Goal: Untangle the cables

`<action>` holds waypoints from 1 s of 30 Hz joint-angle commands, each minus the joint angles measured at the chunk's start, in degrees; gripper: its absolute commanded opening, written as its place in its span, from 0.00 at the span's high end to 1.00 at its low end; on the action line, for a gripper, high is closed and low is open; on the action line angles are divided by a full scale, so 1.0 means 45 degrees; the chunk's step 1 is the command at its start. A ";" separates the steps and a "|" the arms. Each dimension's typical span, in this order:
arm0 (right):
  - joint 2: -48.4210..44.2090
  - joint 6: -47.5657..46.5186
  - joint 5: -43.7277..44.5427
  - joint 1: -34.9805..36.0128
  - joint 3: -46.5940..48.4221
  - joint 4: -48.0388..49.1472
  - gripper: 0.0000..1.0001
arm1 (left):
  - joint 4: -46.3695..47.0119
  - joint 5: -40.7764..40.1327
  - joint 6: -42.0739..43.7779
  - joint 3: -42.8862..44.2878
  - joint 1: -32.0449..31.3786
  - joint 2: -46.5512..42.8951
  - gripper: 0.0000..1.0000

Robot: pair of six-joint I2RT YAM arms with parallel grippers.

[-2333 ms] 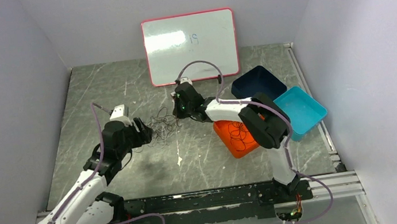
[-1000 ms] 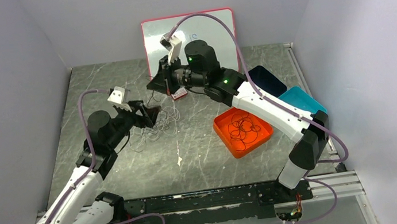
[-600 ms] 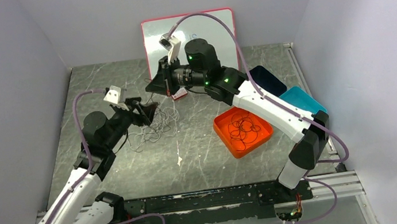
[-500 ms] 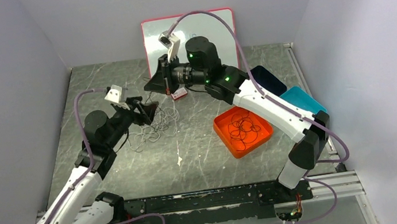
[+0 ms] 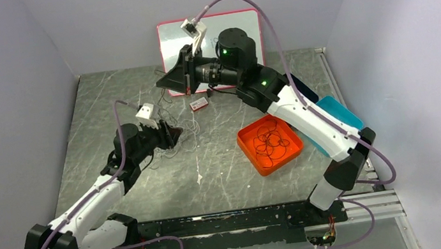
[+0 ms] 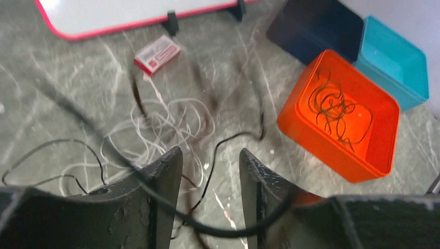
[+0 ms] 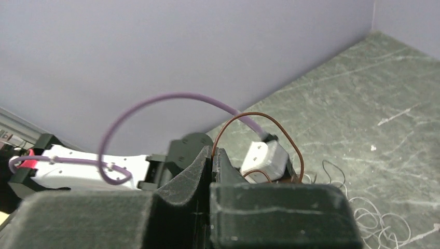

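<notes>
Left gripper at the tangle, right gripper holding one strand up: sorting partly done

Left gripper (image 5: pixel 171 135) sits low over the table (image 5: pixel 149 192), left of the orange tray (image 5: pixel 251 154), its jaws parted with a clear gap and nothing clamped. I judge the job begun but far from finished. Left of the orange tray, the cables (image 5: pixel 181 131) lie in one loose heap of white and black loops that cross each other, so most of the untangling is left. Inside the orange tray a small coil of dark cable (image 5: pixel 270 144) rests apart from the heap, and looks like the finished share. Beyond the orange tray, the navy tray (image 6: pixel 316 31) and teal tray (image 6: pixel 397 62) hold no cable that I can make out.

The left gripper is at the heap's left edge, its fingers pointing toward the orange tray. In its wrist view the white loops lie just ahead of the fingertips and a black strand crosses in front of the jaws; whether it touches them I cannot tell. Right gripper (image 5: pixel 161 85) hangs raised above the heap, back and left of the orange tray, closed on a thin brown cable (image 7: pixel 249 113) that arcs out from between its fingers. Blurred dark strands rise from the heap, so this cable probably runs down into it and is not yet free
</notes>
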 commanded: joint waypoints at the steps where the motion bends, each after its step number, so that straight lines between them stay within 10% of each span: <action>1: -0.0867 -0.0129 0.0163 0.0036 0.0570 0.0683 1.00 | 0.1335 0.0391 -0.0624 -0.0701 0.0015 0.0381 0.52; 30: -0.4087 -0.2893 0.5235 0.0035 -0.0112 0.0425 1.00 | 0.3301 -0.0855 -0.1799 -0.3334 0.0014 0.2898 0.67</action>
